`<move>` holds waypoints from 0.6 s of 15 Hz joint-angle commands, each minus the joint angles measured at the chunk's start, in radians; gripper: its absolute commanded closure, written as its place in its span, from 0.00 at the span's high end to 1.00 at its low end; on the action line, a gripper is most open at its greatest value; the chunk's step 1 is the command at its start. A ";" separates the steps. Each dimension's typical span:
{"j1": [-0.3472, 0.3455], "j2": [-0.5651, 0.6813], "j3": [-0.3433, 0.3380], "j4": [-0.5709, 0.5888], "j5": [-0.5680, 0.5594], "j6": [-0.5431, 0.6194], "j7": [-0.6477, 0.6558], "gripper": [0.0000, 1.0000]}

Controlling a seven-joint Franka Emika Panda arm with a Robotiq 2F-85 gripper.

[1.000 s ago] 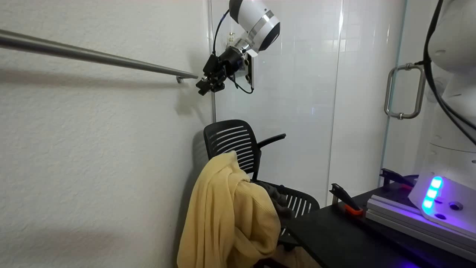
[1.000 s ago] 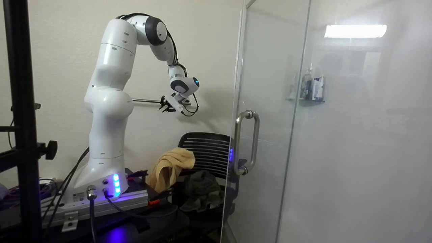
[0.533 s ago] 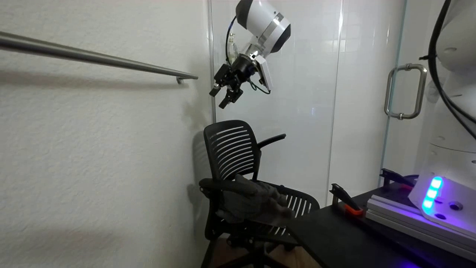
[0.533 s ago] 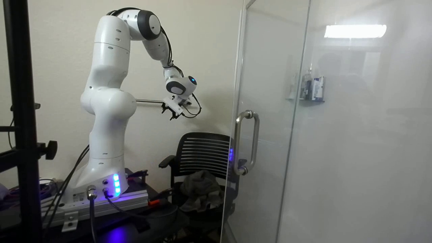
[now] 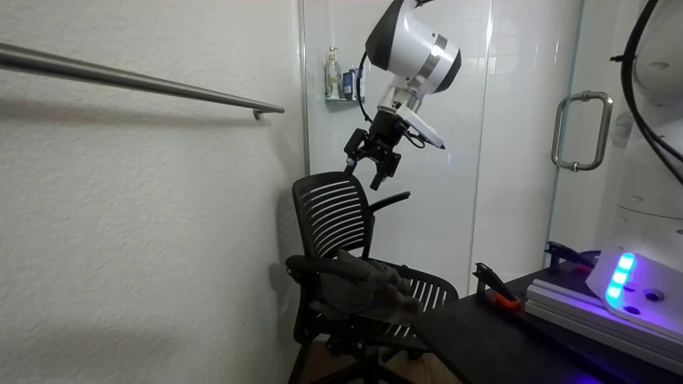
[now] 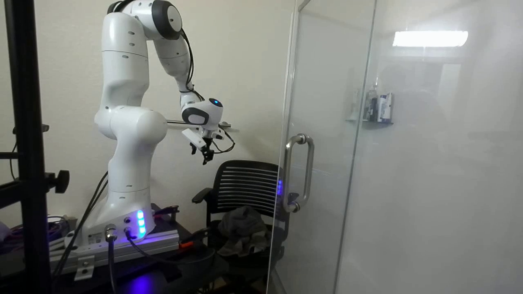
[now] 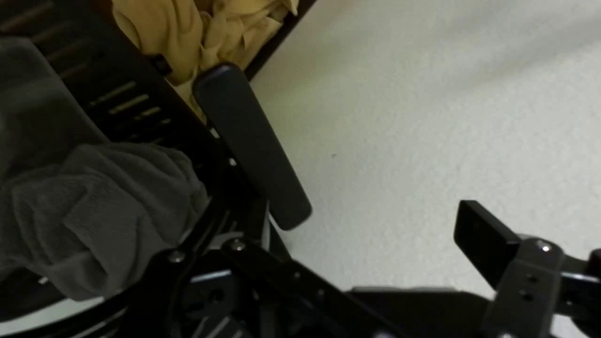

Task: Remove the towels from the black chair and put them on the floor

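Tan towel (image 7: 173, 37) seemingly delivered to the floor (image 5: 326, 360), wrist view's upper left; spread, empty claw (image 5: 362, 177) must next grip the grey towel (image 7: 103, 206) on the chair (image 5: 332, 216).

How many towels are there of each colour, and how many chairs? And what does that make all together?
Yellow towel: 1
Grey towel: 1
Black chair: 1
Total: 3
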 commanded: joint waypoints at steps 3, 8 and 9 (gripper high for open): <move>-0.007 0.234 -0.033 -0.032 -0.050 0.226 0.170 1.00; -0.018 0.235 -0.055 -0.023 -0.051 0.184 0.122 1.00; -0.031 0.268 -0.079 -0.011 -0.059 0.210 0.132 1.00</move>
